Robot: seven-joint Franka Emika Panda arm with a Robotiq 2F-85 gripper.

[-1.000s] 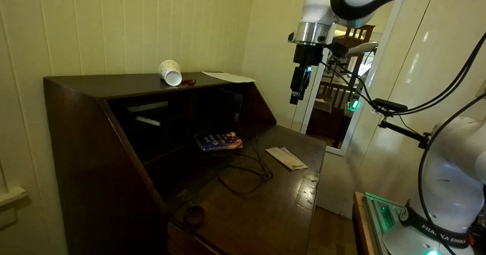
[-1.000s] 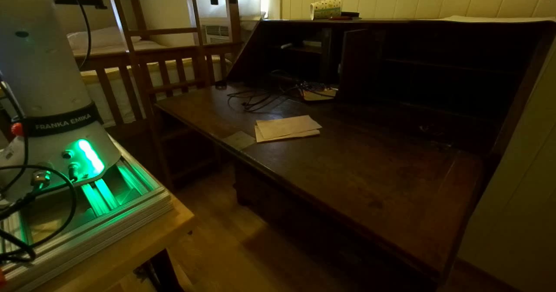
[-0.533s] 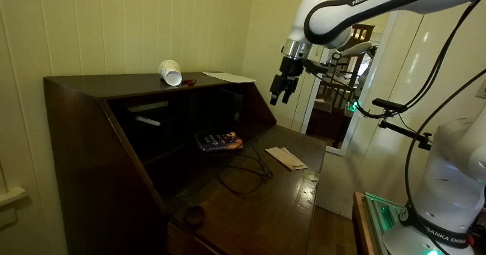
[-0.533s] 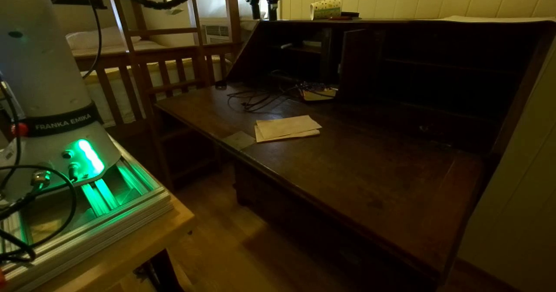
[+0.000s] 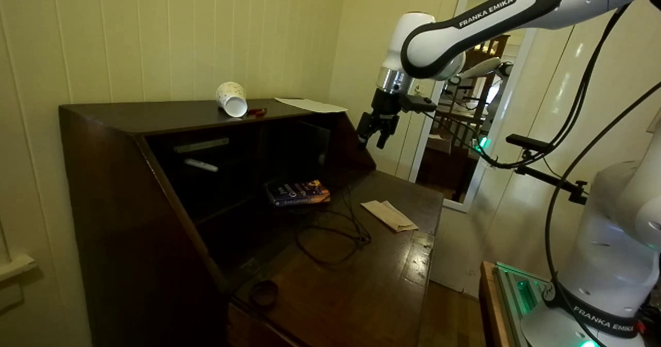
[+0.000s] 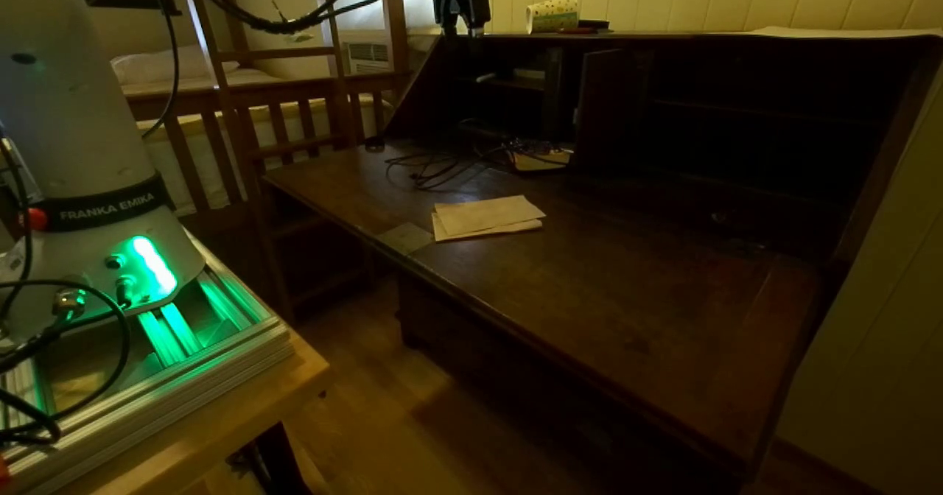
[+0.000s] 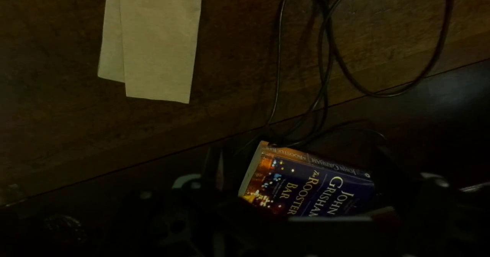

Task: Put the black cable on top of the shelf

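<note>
The black cable [image 5: 363, 237] lies in loose loops on the fold-down desk board of the dark brown shelf [image 5: 155, 119]. The cable also shows in an exterior view [image 6: 426, 183] and in the wrist view [image 7: 325, 77], where it runs up to the book's spine. Part of it is lost in the dark by the book. My gripper [image 5: 372, 144] is open and empty, in the air above the desk board, well above the cable. It also shows in an exterior view [image 6: 463, 33]. In the wrist view the dark fingers [image 7: 300, 165] stand wide apart with the book visible between them.
A tipped paper cup [image 5: 231, 99], a small red item [image 5: 256, 112] and a white sheet [image 5: 311, 105] lie on the top board. A book [image 5: 298, 193], folded napkins [image 5: 390, 216] and a dark ring [image 5: 264, 294] lie below. A mirror [image 5: 449, 171] stands behind the arm.
My gripper has come down and moved over the desk board, leftward in one exterior picture and rightward in another. It has turned, so both fingers now show apart. The cable has not moved.
</note>
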